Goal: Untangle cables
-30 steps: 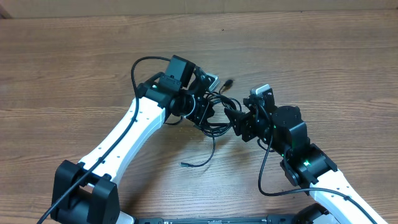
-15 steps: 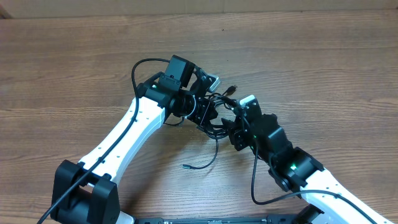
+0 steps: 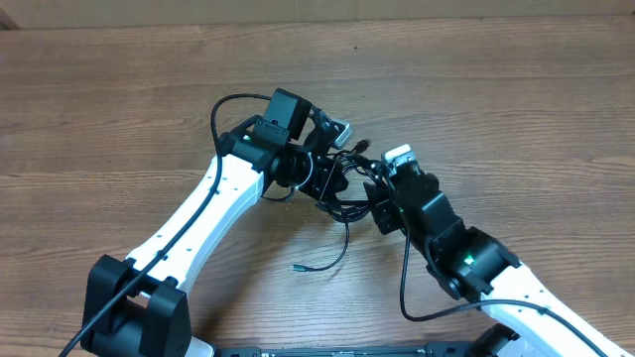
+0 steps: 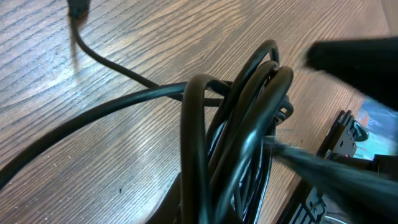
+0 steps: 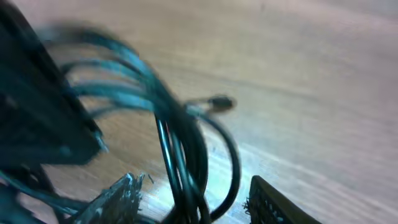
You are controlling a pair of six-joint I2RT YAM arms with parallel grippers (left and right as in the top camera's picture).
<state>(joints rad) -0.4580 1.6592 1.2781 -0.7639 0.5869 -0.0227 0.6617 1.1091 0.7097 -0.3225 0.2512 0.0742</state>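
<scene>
- Left arm (image 3: 213, 208), white with black joints, reaches from the 7 o'clock edge toward the middle of the table (image 3: 516, 109).
- Left pincer (image 3: 322, 181): together, clamped on the cables (image 3: 347, 206). In the left wrist view, looped black strands (image 4: 236, 130) rise straight up out of the grip.
- The cables sit mid-table as one tangled bundle between the two pincers.
- One loose strand trails off the bundle toward 7 o'clock and ends in a small plug (image 3: 296, 267) lying on the wood.
- Another plug (image 3: 365, 146) pokes out at 1 o'clock.
- Right pincer (image 3: 375, 203), at 3 o'clock of the bundle: fingers apart. The blurred right wrist view shows strands (image 5: 180, 143) running between the tips.
</scene>
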